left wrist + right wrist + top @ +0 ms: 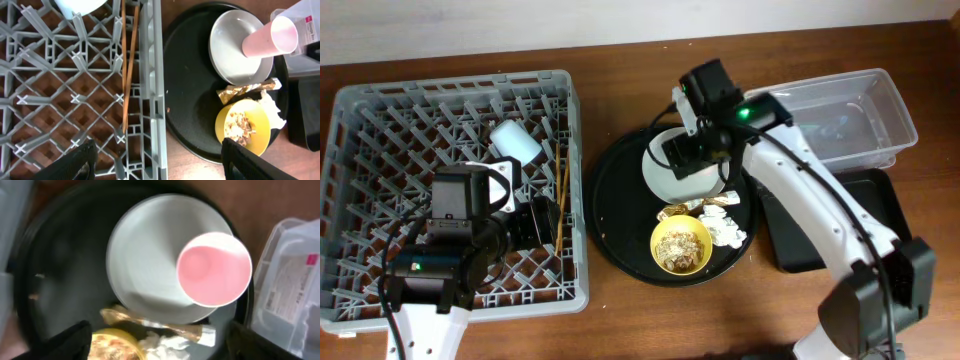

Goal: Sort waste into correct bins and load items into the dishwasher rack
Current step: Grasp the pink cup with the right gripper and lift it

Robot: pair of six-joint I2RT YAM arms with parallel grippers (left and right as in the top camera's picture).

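Note:
The grey dishwasher rack holds a light blue cup and two chopsticks, which also show in the left wrist view. My left gripper is open and empty over the rack's right side. My right gripper is open above the pink cup, which stands on the pale plate. The yellow bowl holds food scraps. A foil wrapper and tissue wads lie beside it.
The plate, bowl and waste sit on a large round black tray. A clear tub stands at the back right, with a shallow black rectangular tray in front of it, partly under my right arm.

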